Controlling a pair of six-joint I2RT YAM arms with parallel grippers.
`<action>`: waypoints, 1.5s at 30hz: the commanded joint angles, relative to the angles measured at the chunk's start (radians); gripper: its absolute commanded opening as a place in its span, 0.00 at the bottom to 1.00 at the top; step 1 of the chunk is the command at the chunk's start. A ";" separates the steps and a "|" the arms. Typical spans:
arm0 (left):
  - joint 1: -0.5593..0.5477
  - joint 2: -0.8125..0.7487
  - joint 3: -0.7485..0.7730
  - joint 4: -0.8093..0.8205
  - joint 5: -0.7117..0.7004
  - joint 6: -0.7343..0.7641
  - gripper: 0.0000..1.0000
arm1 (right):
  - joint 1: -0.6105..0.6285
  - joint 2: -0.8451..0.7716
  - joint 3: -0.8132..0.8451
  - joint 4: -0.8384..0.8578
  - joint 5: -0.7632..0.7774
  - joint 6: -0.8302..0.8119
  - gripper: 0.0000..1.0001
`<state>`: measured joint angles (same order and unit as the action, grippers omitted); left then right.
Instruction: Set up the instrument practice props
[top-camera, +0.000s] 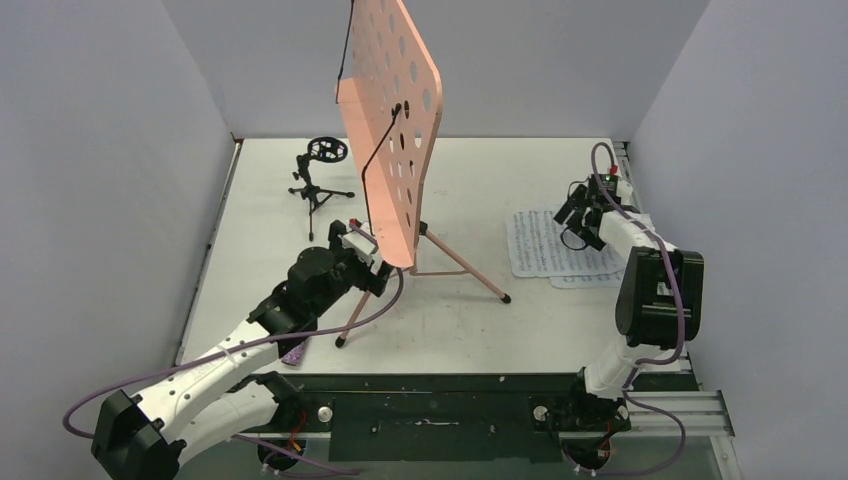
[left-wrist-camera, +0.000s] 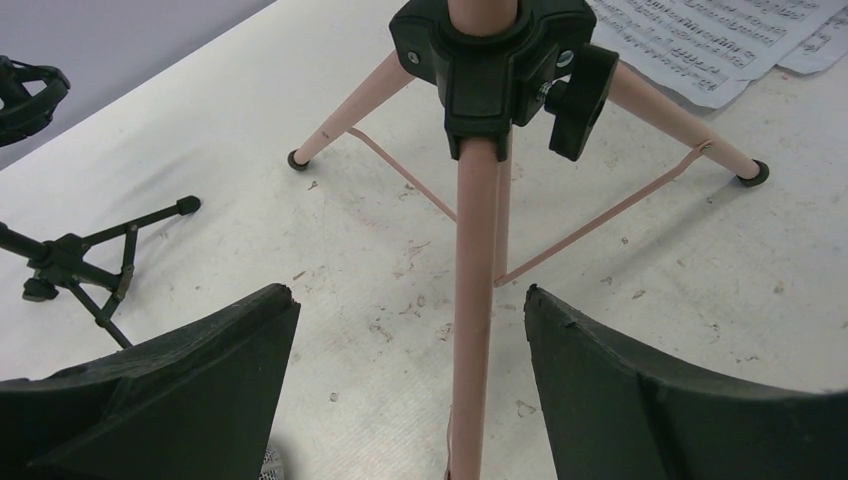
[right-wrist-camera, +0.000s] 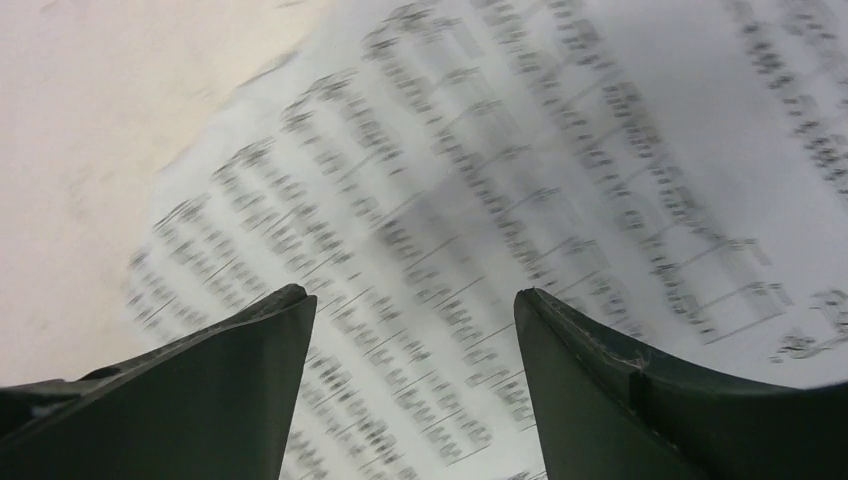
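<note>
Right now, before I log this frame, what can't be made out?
Microphone: top view, mostly hidden under the left arm.
Music stand: its top cut off by the top view's edge.
Sheet-music pages: blurred in the right wrist view, notes unreadable.
Mic stand: ring cut by the left wrist view's left edge.

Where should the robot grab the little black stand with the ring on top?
Probably by its thin pole, between the ring and the spread legs, coming from the side. The stand is upright, so the pole is clear to pinch.
</note>
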<state>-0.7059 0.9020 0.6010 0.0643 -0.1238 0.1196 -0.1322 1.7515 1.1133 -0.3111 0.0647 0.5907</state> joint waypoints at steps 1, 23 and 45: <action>0.031 -0.028 0.041 0.044 0.111 -0.016 0.82 | 0.112 -0.143 0.027 0.035 -0.161 -0.085 0.75; 0.131 0.150 0.107 0.017 0.376 -0.064 0.58 | 0.590 -0.434 -0.159 0.023 -0.582 -0.564 0.82; 0.129 0.213 0.130 0.043 0.423 -0.075 0.00 | 0.634 -0.220 0.004 0.043 -0.303 -0.527 0.79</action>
<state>-0.5735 1.1046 0.6754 0.0719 0.2394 0.0433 0.5144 1.4918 1.0477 -0.3466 -0.3672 0.0597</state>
